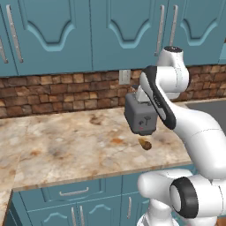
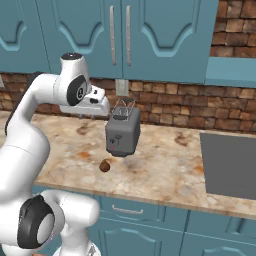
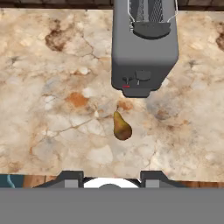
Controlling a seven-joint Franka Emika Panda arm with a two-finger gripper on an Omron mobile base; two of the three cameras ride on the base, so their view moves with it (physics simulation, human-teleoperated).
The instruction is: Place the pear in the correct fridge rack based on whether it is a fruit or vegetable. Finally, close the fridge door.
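1. The pear lies on its side on the marbled counter, near the front edge, with its narrow stem end toward the back wall.
2. A grey toaster stands just behind the pear, apart from it, with its lever and controls facing the front edge. Its slots on top are open to view.
3. From the left base view the pear sits just in front of the toaster; from the right base view the pear is in front of and slightly left of the toaster.
4. The white arm rises from the base in front of the counter and bends forward over it, with its hand held high above the counter, over the front edge.
5. The gripper hangs above the pear and touches nothing; its jaws are wide open and hold nothing.
6. A brick wall runs along the back edge of the counter, with teal cupboards above it.
7. A dark grey flat panel sits at the right end of the counter.
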